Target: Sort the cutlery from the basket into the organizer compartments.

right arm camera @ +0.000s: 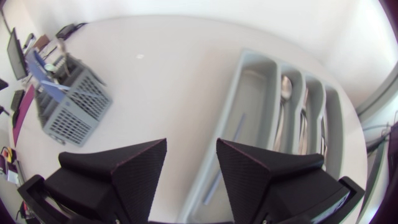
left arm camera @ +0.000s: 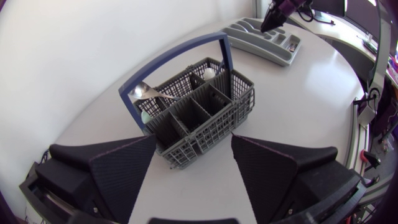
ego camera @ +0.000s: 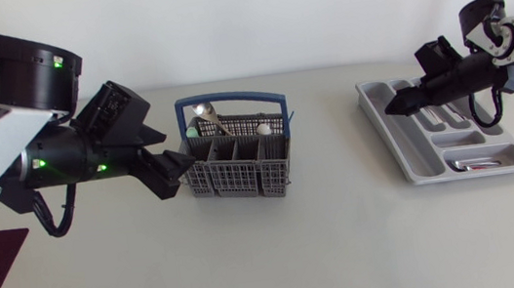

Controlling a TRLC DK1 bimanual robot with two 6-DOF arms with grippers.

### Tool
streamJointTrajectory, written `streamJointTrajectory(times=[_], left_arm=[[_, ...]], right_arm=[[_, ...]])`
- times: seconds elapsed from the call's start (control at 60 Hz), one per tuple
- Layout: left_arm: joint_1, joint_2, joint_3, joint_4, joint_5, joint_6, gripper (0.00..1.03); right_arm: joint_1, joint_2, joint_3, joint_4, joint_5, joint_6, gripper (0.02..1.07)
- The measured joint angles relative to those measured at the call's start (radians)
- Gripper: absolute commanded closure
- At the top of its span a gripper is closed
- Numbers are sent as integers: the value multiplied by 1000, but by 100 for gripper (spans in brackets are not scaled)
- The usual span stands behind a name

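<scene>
now we have the left gripper (ego camera: 181, 168) spread and empty just beside the basket (ego camera: 239, 161), where a spoon (ego camera: 202, 113) stands under the blue handle (ego camera: 232, 97). we should dip in clear of that handle and pinch the spoon. the right gripper (right arm camera: 191, 146), likewise spread and empty, hangs over the organizer (right arm camera: 249, 118). the basket also holds a green item and a white one.

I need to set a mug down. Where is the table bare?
Bare: the stretch between basket and organizer, and the near side of the table. Crowded: left gripper at the basket, right gripper over the organizer.
</scene>
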Motion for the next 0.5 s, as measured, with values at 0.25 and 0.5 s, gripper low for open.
streamJointTrajectory(times=[0.25,0.5], left_arm=[[-21,0,-52,19,0,22,20],[-27,-2,-100,37,-1,46,20]], right_arm=[[233,-158,-46,15,-40,-5,43],[388,-126,-21,46,31,27,43]])
